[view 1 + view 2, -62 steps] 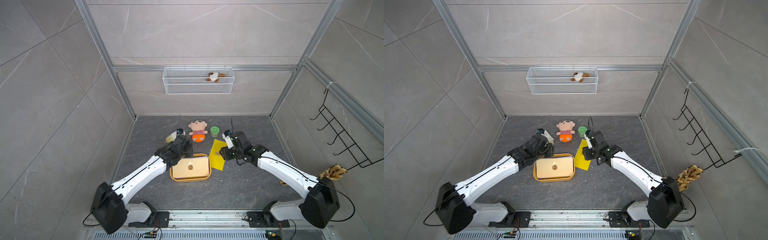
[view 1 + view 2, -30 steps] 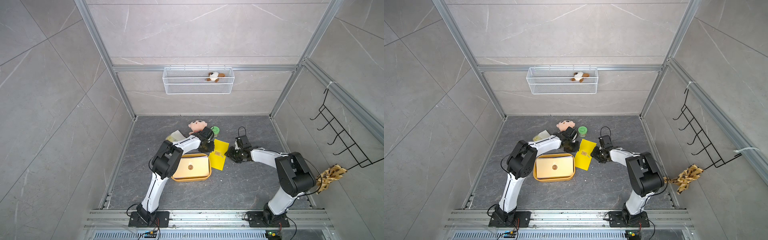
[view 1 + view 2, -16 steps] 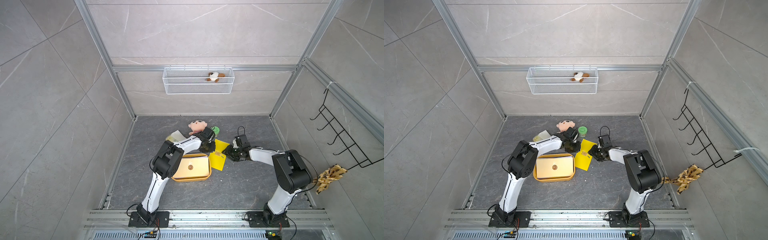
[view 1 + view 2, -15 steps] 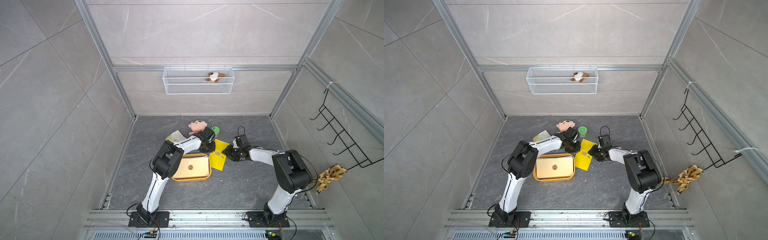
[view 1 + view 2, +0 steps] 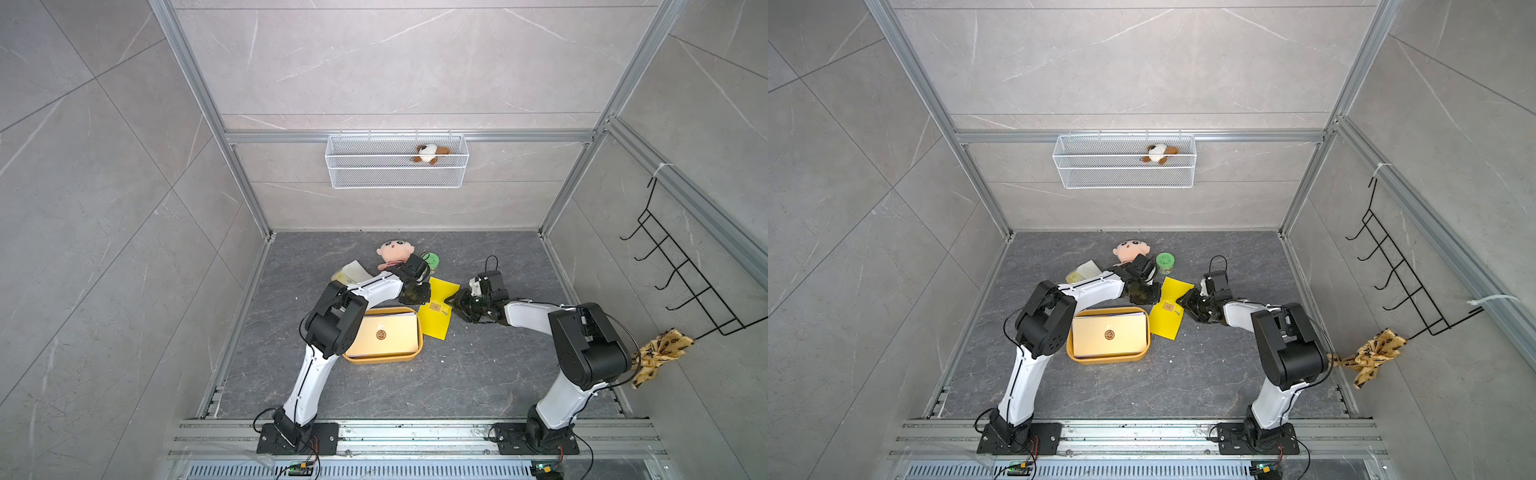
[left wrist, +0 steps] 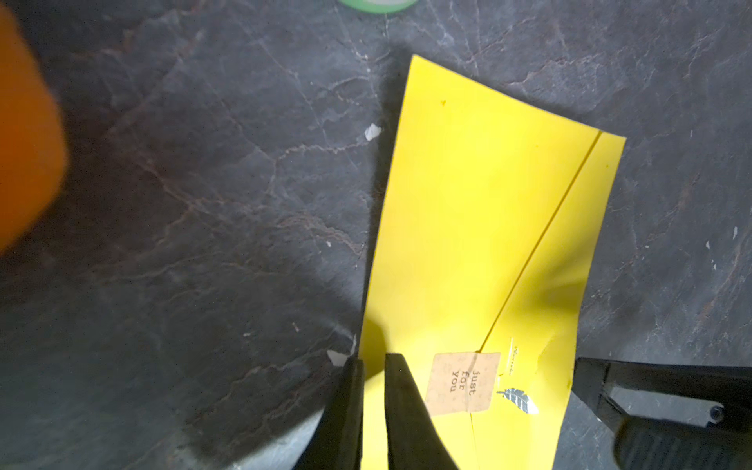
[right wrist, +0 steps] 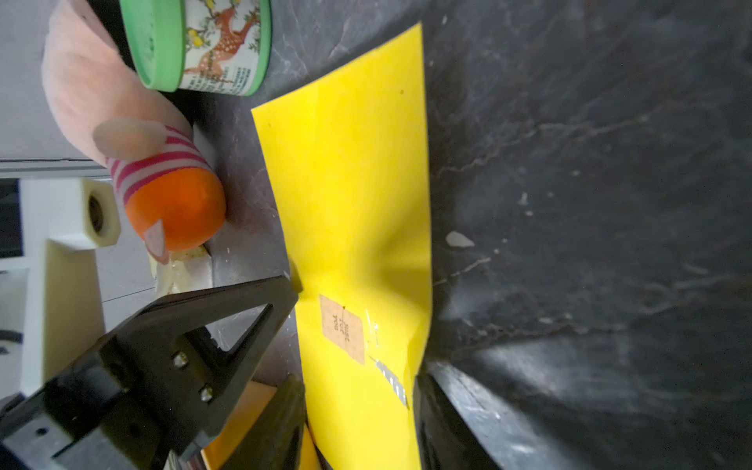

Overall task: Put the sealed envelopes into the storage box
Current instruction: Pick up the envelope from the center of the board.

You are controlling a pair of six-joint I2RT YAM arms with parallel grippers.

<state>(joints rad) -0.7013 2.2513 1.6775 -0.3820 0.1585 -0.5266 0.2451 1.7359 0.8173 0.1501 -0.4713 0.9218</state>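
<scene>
Beside the rounded mustard box, on the dark veined counter | flat yellow paper envelope, square brown seal, bowed | left claw pinches its edge | right claw parted astride the opposite edge | cream envelope lies in box

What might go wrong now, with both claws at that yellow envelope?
The left claw pinches only the thin edge of the yellow envelope, so it may slip out when lifted.
The paper buckles near the right claw, which straddles it; more squeezing may crease it.
The storage box is nearly filled by a cream envelope, so the yellow one may catch on the rim.
</scene>
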